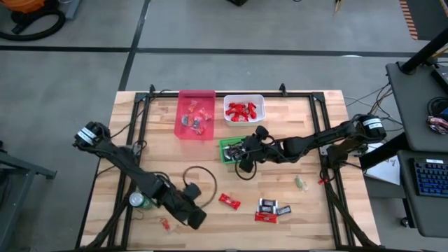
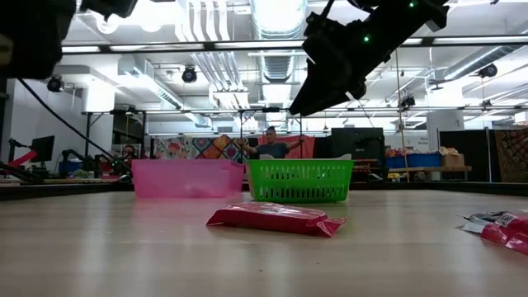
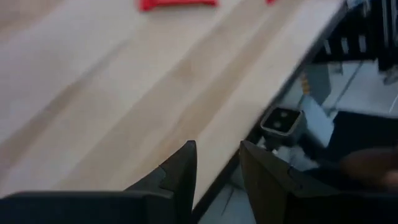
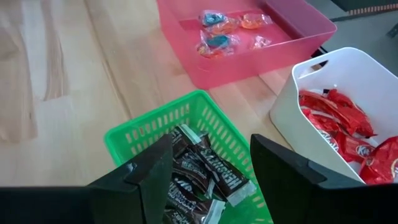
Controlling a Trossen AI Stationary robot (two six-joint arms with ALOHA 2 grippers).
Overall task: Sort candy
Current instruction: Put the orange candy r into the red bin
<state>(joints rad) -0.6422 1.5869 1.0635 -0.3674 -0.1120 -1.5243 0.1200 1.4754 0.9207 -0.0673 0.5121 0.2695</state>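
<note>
Here the right claw (image 4: 208,171) is seen spread and empty, hung just above the green bin (image 4: 155,127), in which dark candies (image 4: 199,168) already lie. Just beyond it the white bin (image 4: 292,106) holds red candies (image 4: 339,121), and the pink bin (image 4: 249,59) beside that holds a few orange and blue sweets (image 4: 217,37). Nothing is pinched between its fingers, so a drop into the green bin is judged to be finished, or nearly so.

The left claw (image 3: 217,165) is held low over the near edge of the desk (image 3: 106,93), its fingers parted with nothing between them. A red candy (image 1: 229,201) lies on the desk a little way from it, toward the right arm, and a small cluster of dark and red candies (image 1: 269,208) lies farther on the same side. One more small red sweet (image 1: 165,224) rests close beside the left arm, near a green can (image 1: 138,201).

For the step to go well, the right claw should be lifted clear of the green bin's rim before being swung toward the cluster, and a single candy should be taken across its narrow width, so that neighbours are not dragged along. Dark wrappers belong in green, red in white.

Pale lettering shows on the dark wrappers, and it reads Hershey's.
</note>
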